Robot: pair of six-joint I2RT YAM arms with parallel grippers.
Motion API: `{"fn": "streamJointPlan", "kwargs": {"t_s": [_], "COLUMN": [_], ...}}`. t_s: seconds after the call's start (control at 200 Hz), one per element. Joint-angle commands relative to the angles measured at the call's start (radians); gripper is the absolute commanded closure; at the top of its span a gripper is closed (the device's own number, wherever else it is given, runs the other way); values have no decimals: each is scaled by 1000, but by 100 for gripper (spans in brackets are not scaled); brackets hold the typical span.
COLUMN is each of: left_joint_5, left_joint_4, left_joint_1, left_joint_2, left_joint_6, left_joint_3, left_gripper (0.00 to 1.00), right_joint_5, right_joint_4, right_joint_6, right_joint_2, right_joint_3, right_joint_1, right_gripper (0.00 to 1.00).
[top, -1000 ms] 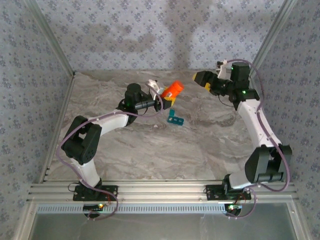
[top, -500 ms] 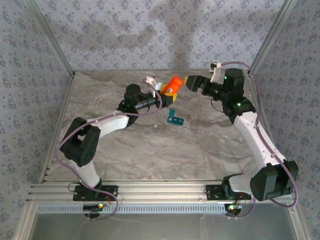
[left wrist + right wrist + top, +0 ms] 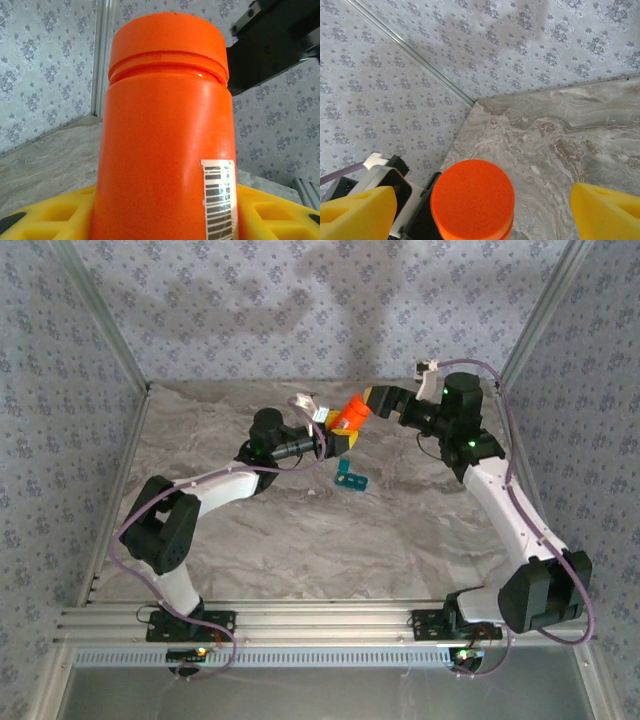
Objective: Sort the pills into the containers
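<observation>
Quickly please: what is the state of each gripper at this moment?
Left gripper: closed, holding the orange bottle.
Right gripper: open, jaws wide apart on either side of the bottle's top, holding nothing.

In the left wrist view the orange bottle (image 3: pixel 165 130) is cut off by the lower edge, so its base is not seen. The barcode label (image 3: pixel 218 200) is cut there as well. The yellow left fingers (image 3: pixel 45 215) are cropped by the same edge, and their inner faces are covered by the bottle. A black housing (image 3: pixel 280 40) is cut by the top and right edges. In the right wrist view the body of the bottle is hidden below its cap, and the right fingers (image 3: pixel 607 212) are cropped at both lower corners. From above, the compartments of the teal pill organiser (image 3: pixel 350 476) can be told apart, but whether pills lie in it cannot be told.
</observation>
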State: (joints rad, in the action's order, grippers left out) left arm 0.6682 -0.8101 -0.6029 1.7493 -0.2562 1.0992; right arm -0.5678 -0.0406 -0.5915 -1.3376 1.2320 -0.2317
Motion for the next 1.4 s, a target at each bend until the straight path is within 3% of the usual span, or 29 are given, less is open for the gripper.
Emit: {"fn": "streamJointPlan", "kwargs": {"t_s": [0.0, 0.695, 0.96, 1.394], "left_joint_5": [41, 59, 59, 38], "left_joint_4": [-25, 25, 29, 32], "left_joint_1": [-5, -6, -6, -5], "left_joint_2": [-57, -59, -53, -48], "left_joint_6": [-1, 18, 17, 20], "left_joint_3": [35, 57, 62, 70], "left_gripper": [100, 100, 100, 100], "right_joint_5": [-39, -78, -92, -37], "right_joint_4": [38, 39, 30, -28], "right_joint_6": [-26, -24, -18, -26], "right_joint_2": [-27, -100, -106, -106], "right_joint_3": [34, 82, 87, 89], "right_joint_1": [-7, -48, -50, -81], "right_gripper": [9, 12, 33, 54]}}
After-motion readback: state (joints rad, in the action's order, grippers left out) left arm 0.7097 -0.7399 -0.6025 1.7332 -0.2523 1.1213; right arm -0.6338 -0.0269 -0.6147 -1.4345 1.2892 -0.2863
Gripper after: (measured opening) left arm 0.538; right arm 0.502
